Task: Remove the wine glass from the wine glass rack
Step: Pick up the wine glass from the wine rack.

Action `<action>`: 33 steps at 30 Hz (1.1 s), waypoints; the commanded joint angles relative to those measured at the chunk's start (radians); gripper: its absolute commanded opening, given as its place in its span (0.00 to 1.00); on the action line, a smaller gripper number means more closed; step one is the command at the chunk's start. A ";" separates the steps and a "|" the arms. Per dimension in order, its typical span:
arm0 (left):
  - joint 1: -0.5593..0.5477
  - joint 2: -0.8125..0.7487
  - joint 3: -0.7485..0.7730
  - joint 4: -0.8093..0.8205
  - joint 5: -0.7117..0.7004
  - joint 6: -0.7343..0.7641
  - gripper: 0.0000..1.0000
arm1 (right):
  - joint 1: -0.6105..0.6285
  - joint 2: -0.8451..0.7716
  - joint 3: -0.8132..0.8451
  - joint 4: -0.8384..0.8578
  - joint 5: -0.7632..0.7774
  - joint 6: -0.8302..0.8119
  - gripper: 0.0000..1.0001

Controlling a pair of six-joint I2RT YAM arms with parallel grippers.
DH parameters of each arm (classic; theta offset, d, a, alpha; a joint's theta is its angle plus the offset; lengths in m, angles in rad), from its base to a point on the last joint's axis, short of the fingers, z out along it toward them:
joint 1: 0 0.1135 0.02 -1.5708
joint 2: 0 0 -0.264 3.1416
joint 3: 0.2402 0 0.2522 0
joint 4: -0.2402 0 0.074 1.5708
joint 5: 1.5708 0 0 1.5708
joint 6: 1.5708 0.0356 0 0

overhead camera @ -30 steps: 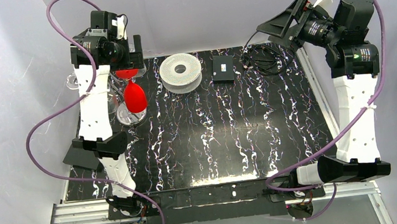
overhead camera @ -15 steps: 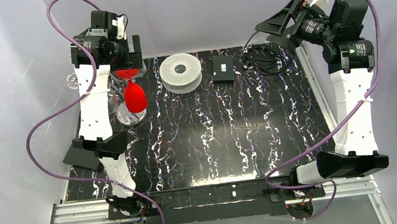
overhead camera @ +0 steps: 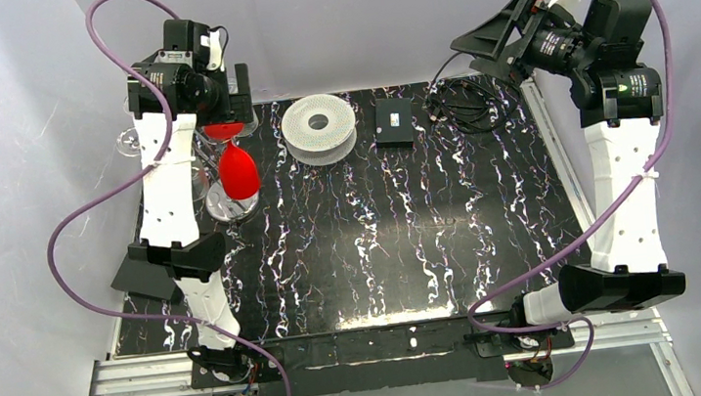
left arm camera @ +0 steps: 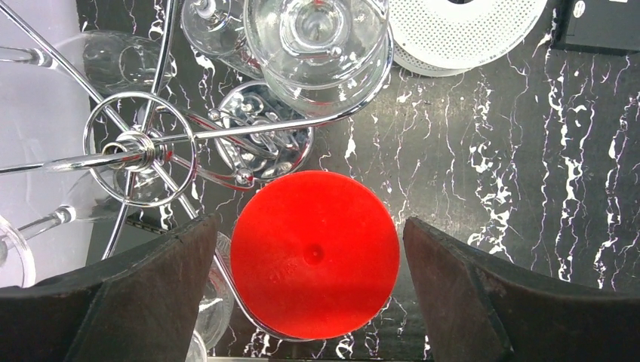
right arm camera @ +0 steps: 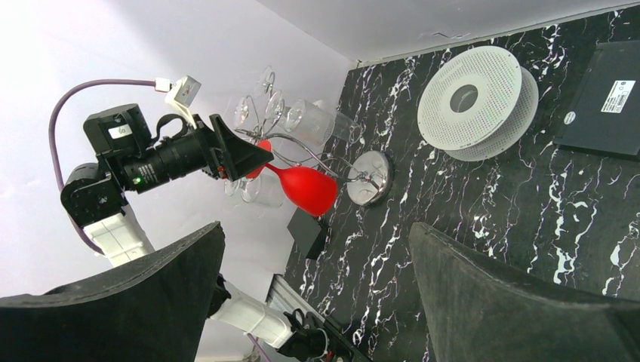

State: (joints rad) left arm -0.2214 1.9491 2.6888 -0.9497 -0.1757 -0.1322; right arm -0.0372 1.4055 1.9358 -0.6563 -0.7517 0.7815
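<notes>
So not much has changed in the last second. My left gripper (left arm camera: 309,220) sits in the same spot above the wine glass rack (left arm camera: 136,147), and the red wine glass (left arm camera: 315,254) hasn't budged, so it's not off the rack yet. It hangs upside down from one of the wire arms, bowl down over the chrome base (overhead camera: 232,203), with its round red foot right between my fingers. The jaws are spread wide, one just beside each edge of that foot, and as far as I can see they aren't squeezing anything. The only real movement is my right gripper (right arm camera: 317,234), which has drifted a bit higher at the far right, wide open and empty. My guess is that closing on the foot or stem comes next, staying careful of the clear glasses (left arm camera: 317,45) hanging right next to it.
</notes>
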 commanded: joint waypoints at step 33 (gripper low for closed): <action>-0.012 -0.024 -0.026 -0.295 -0.041 -0.006 0.86 | 0.004 -0.006 0.040 0.026 -0.020 -0.009 1.00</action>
State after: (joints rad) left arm -0.2295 1.9495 2.6717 -0.9504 -0.1947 -0.1368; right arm -0.0372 1.4082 1.9358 -0.6563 -0.7555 0.7815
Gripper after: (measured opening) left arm 0.888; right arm 0.997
